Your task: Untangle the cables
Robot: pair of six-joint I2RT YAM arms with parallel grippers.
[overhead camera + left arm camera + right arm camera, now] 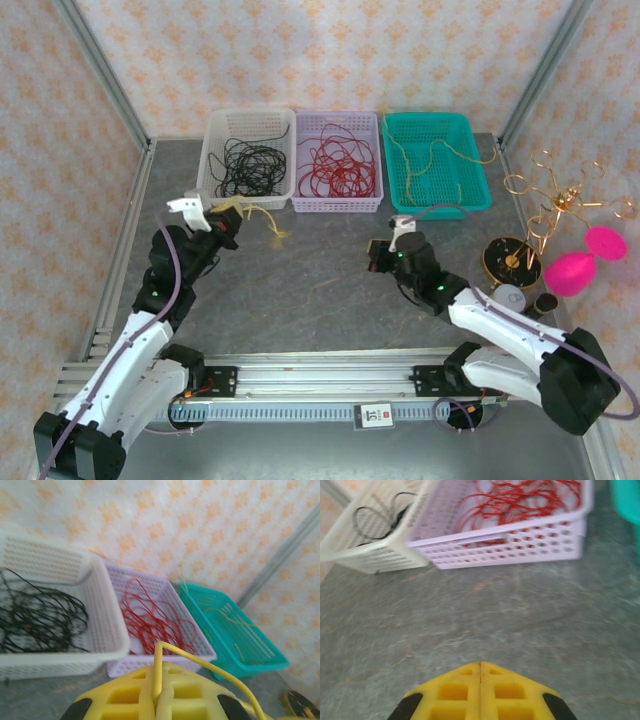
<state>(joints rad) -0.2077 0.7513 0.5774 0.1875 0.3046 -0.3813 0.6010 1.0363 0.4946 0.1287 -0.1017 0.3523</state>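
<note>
Yellow cable (200, 661): lying pinched in the left fingers (125, 696), rising between them and trailing off to the right; in the top view, dangling just in front of the white basket (207, 165), above the surface (300, 300).
Left fingers: pressing nearly together, gripping that one thin strand.
Right fingers (455, 692): pressing flat against each other, holding nothing, hovering low over bare surface, short of the lilac basket (520, 545).
Black cables (250, 165): sitting coiled in the white basket.
Red cables (340, 165): sitting looped in the lilac basket.
Teal basket (440, 207): holding other yellow strands (440, 155).
Step in hand, judging by this: holding up the loose yellow strand for the right fingers to come and take.
Doing it well: lifting high enough for the tail to clear the white basket's rim, holding steady, avoiding slipping or snagging, opening only with the strand firmly in the right fingers.
</note>
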